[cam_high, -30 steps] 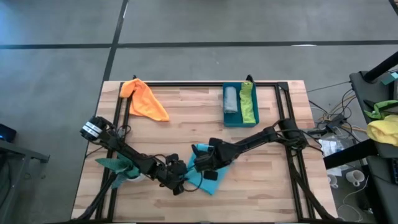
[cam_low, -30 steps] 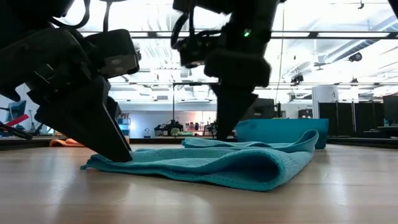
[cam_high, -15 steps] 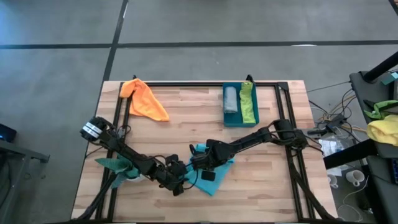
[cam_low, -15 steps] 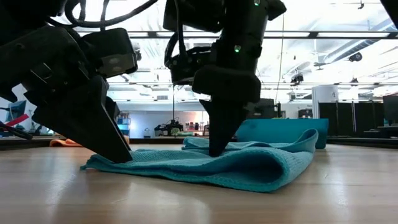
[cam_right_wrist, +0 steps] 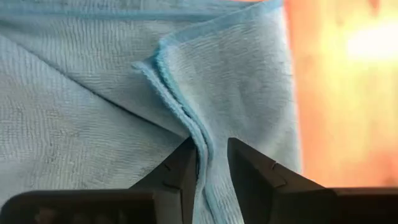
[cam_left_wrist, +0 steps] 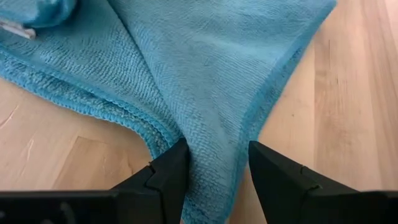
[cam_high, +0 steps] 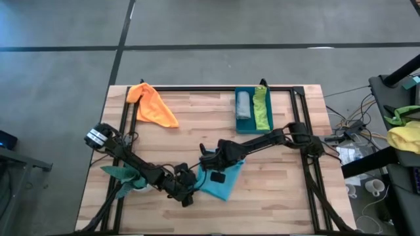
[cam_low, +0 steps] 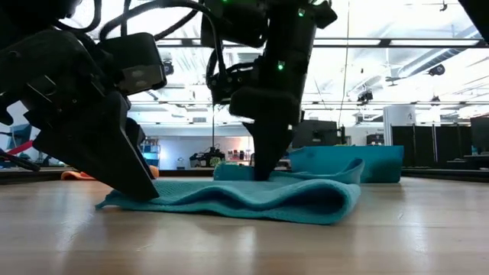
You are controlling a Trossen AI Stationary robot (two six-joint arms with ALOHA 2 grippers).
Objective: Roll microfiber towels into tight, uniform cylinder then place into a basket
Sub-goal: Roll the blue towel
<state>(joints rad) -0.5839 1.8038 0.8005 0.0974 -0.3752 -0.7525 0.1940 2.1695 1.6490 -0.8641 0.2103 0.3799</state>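
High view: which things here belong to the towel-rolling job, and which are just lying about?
Job: turquoise towel under both grippers; orange towel; grey towel and lime green towel in the basket.

Lying about: yellow and green cloth heap; cables beside the table.

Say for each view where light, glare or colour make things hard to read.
Low view: bright ceiling lights behind leave both arms as dark silhouettes over the turquoise towel. Right wrist view: the bare table glows orange and blurred, and the towel looks pale. Left wrist view: evenly lit, with the towel's weave sharp between the left tool fingers. High view: flat, even light.
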